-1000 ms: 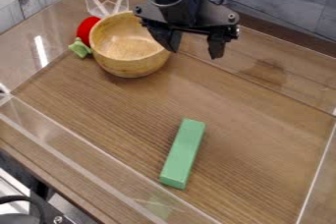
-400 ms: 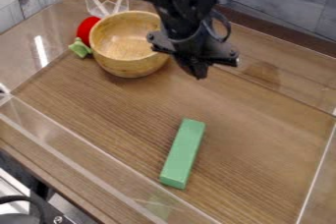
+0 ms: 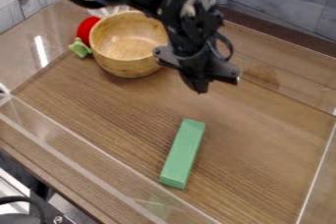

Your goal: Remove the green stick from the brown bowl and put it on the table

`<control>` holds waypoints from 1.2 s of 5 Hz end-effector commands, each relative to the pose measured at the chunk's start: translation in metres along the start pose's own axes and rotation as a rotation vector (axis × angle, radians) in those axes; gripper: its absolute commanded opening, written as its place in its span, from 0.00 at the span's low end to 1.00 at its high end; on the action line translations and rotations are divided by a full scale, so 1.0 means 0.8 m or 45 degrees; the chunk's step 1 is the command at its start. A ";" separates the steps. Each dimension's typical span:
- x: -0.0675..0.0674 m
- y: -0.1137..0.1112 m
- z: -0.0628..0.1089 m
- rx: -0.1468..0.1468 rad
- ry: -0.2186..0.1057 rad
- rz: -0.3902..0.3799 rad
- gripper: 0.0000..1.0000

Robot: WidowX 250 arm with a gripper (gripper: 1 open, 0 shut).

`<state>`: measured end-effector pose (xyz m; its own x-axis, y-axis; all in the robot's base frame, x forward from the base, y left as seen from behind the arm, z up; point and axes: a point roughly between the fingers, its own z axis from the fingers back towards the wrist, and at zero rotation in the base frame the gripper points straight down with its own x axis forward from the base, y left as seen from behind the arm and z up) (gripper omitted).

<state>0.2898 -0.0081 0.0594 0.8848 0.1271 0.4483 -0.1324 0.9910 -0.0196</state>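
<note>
The green stick (image 3: 184, 152) lies flat on the table (image 3: 276, 120), well in front of the brown bowl (image 3: 128, 44) and apart from it. The bowl stands at the back left and looks empty inside. My gripper (image 3: 199, 83) hangs over the table just right of the bowl, above and behind the stick, with its dark fingers drawn together and nothing between them. The arm reaches in from the upper left, crossing over the bowl's right rim.
A small red round object (image 3: 88, 28) with a green scrap (image 3: 81, 48) sits behind the bowl on its left. Clear plastic walls (image 3: 79, 164) run along the table's front and left edges.
The gripper's fingers went from spread wide to shut, and the gripper dropped lower and a little toward the front. The stick and the bowl stayed where they were.
</note>
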 end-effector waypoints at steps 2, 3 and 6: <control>0.042 0.001 0.007 0.035 -0.018 0.073 1.00; 0.053 0.018 -0.010 0.072 -0.007 0.124 0.00; 0.056 0.043 -0.025 0.073 0.053 0.128 1.00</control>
<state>0.3179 0.0315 0.0366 0.9120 0.2319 0.3383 -0.2470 0.9690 0.0017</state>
